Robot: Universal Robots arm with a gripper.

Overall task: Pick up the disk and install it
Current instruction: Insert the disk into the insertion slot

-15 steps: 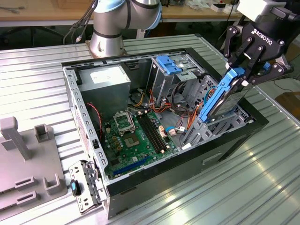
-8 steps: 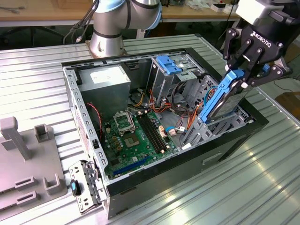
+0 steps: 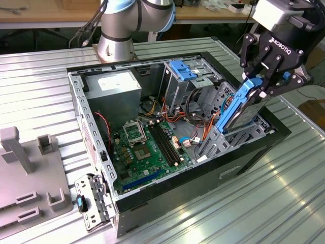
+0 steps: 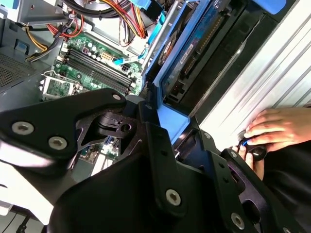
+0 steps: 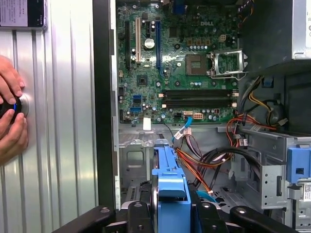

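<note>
My gripper [image 3: 265, 84] is shut on the top end of the disk [image 3: 242, 109], a dark drive in a blue carrier rail. The disk hangs tilted at the exterior view's right end of the open computer case [image 3: 76, 101]. Its lower end dips into the metal drive cage [image 3: 216, 140]. In the second wrist view the disk [image 4: 204, 48] runs away from the black fingers [image 4: 155, 145] with its connector edge showing. In the first wrist view the disk's blue carrier [image 5: 170, 187] sits between the fingers [image 5: 138, 216], above the cage.
Inside the case lie the green motherboard [image 3: 147, 147], a grey power-supply box [image 3: 114, 89], a light-blue latch [image 3: 184, 70] and orange cables [image 5: 204, 167]. A person's hands [image 5: 9, 116] hold a small black knob beside the case. A grey fixture [image 3: 30, 173] stands at the exterior view's left.
</note>
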